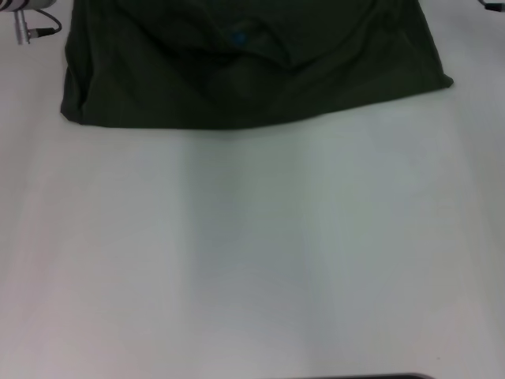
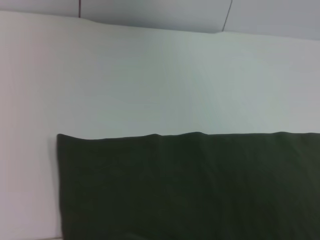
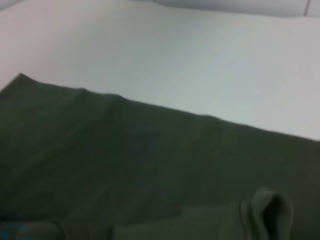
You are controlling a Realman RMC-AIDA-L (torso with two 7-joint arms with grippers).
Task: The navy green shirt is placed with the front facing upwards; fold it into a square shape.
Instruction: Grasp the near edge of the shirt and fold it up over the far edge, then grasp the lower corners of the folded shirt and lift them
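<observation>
1. Neither the left pincer nor the right pincer appears in any view, so I cannot tell how far either is open or whether it holds anything.
2. In the head view, a small pale metallic part with a dark cable sits at the far left corner of the scene, just beside the cloth. It is cut off by the frame edge, and what it belongs to cannot be made out.
3. The navy green shirt lies at the far side of the white table, spread wide across it. Its far portion is cut off by the top edge of the head view.
4. The shirt's near edge runs nearly straight from left to right. The corner on the robot's right pokes out to a point, and the corner on the robot's left is rounded and bunched.
5. A small blue neck label shows on the shirt near the centre, among curved folds. No lettering can be made out.
6. The left wrist view shows a flat stretch of the shirt with one straight edge and one square corner on the table.
7. The right wrist view shows the shirt close up, blurred, with a rolled fold of fabric standing up at the frame edge.
</observation>
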